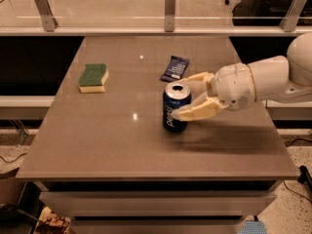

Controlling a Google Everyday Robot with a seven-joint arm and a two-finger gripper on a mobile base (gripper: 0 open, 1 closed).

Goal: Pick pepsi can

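Observation:
The pepsi can (171, 112) is dark blue with a silver top and white lettering. It stands upright on the brown table (117, 140), a little right of the middle. My gripper (178, 98) reaches in from the right at can height. Its two cream fingers (197, 112) sit on either side of the can, one behind its top and one against its near side. They look closed on the can, which still rests on the table.
A flat dark blue snack wrapper (175, 68) lies just behind the can. A green and yellow sponge (93, 77) lies at the back left. A glass rail with metal posts (169, 3) runs behind the table. My white arm (265, 82) spans the right side.

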